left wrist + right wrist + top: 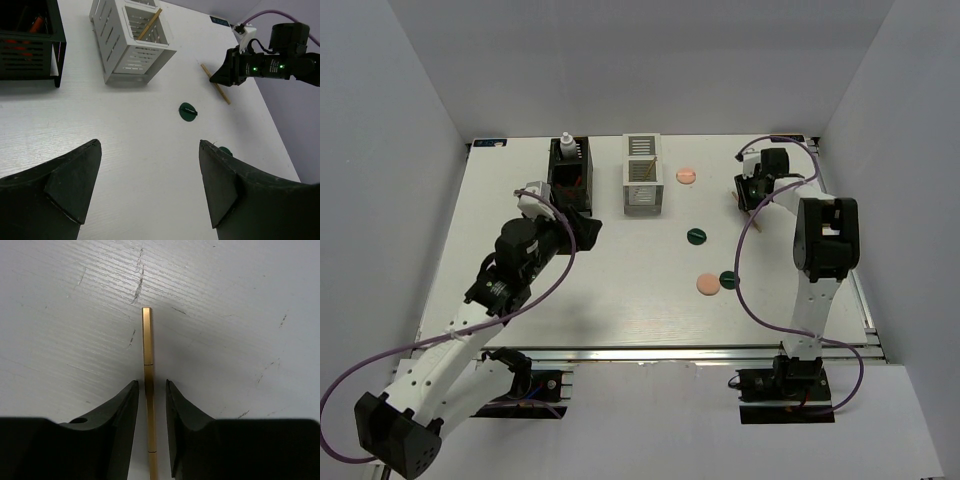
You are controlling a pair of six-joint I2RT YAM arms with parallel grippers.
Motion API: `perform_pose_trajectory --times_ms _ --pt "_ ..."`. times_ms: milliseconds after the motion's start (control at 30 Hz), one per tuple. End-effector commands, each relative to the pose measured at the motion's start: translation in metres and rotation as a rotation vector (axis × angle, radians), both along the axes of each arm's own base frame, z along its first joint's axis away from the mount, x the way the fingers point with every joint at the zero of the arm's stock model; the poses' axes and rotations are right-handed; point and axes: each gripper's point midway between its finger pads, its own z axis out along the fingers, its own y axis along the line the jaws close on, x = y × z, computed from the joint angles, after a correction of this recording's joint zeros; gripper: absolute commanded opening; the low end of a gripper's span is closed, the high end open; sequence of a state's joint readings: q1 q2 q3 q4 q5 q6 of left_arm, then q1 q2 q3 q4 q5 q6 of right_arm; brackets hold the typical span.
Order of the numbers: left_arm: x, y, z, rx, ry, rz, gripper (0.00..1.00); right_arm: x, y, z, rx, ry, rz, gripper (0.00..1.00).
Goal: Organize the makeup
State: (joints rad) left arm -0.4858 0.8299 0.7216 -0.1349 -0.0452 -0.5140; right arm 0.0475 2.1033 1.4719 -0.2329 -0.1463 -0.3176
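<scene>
Wood-coloured, slim and square-edged, the wooden stick (146, 340) lies flat on the white table (640, 320) near its far right corner, with faint cross-lines along its length. The right gripper (151, 385) straddles it. Its black fingers (125, 425) stand narrowly apart, one on each side, with a sliver of table showing between each finger and the stick, so nothing is pinched. The left gripper (149, 145) hangs spread wide and empty, just in front of the black slatted box (568, 178). That box holds red tubes (37, 22), and a small white bottle (566, 143) stands at its far end. Beside it, the white slatted box (643, 175) has a second stick (150, 24) leaning aslant in it. Loose on the table between the boxes and the right arm lie a peach disc (687, 176) and a dark-green disc (695, 236). Nearer, a second peach disc (707, 284) lies just beside a second dark-green disc (727, 280). The table surface is finely ribbed and scuffed with dark marks.
</scene>
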Motion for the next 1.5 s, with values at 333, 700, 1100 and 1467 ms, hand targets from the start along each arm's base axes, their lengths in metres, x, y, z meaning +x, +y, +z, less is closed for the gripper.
perform_pose_trajectory --times_ms 333,700,1100,1467 --pt "0.001 0.003 0.005 -0.01 -0.008 0.017 0.89 0.0 0.019 -0.004 0.046 0.042 0.128 0.0" --pt "0.0 0.005 0.006 -0.014 -0.008 0.025 0.89 0.029 0.139 0.225 0.511 -0.402 0.49 0.0" --pt "-0.004 0.006 0.01 -0.039 -0.007 0.03 0.89 0.003 0.309 0.345 0.803 -0.826 0.741 0.0" --pt "-0.007 0.008 0.011 -0.056 -0.011 0.033 0.9 0.038 0.328 0.305 0.799 -0.833 0.615 0.0"
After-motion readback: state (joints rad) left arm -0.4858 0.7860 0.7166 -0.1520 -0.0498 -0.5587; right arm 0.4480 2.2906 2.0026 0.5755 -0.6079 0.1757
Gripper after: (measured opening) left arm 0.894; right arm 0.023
